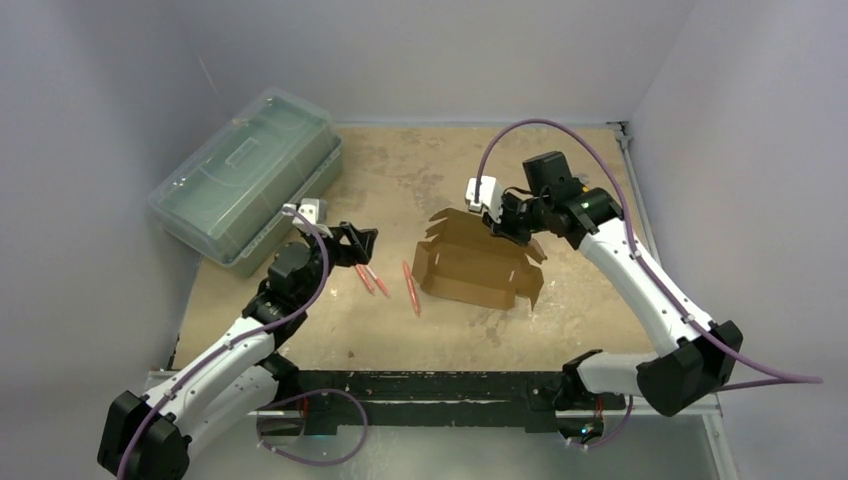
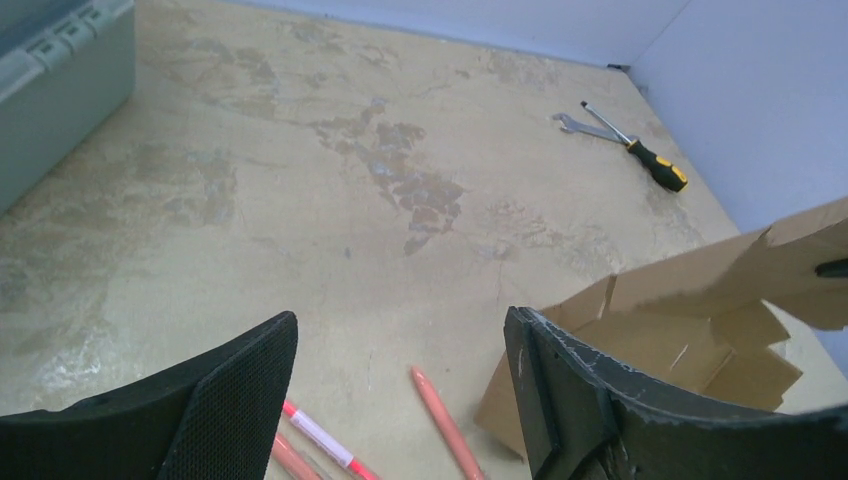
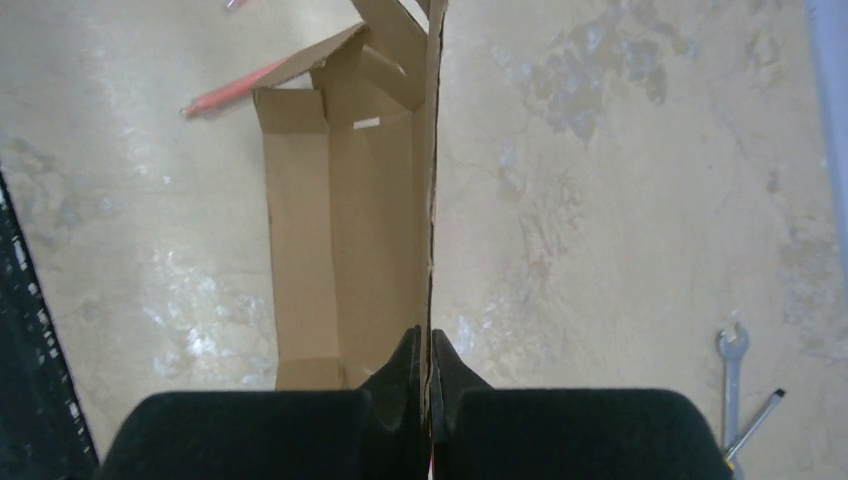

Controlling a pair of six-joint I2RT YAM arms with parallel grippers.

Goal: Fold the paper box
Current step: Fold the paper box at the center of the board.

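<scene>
The paper box (image 1: 478, 268) is a brown cardboard piece, partly raised into an open tray in the middle of the table. My right gripper (image 1: 508, 226) is shut on its far upright wall, pinching the thin cardboard edge (image 3: 432, 200) between both fingertips (image 3: 408, 370). The box floor (image 3: 340, 230) lies to the left of that wall in the right wrist view. My left gripper (image 1: 362, 243) hangs open to the left of the box, above several pink pens (image 1: 378, 281), with nothing between its fingers. In the left wrist view the box (image 2: 700, 320) shows beyond the right finger (image 2: 560, 390).
A large translucent green plastic case (image 1: 247, 177) stands at the back left. A pink pen (image 1: 411, 288) lies right beside the box's left wall. A wrench (image 3: 732, 360) and a yellow-handled screwdriver (image 2: 650, 160) lie near the far right wall.
</scene>
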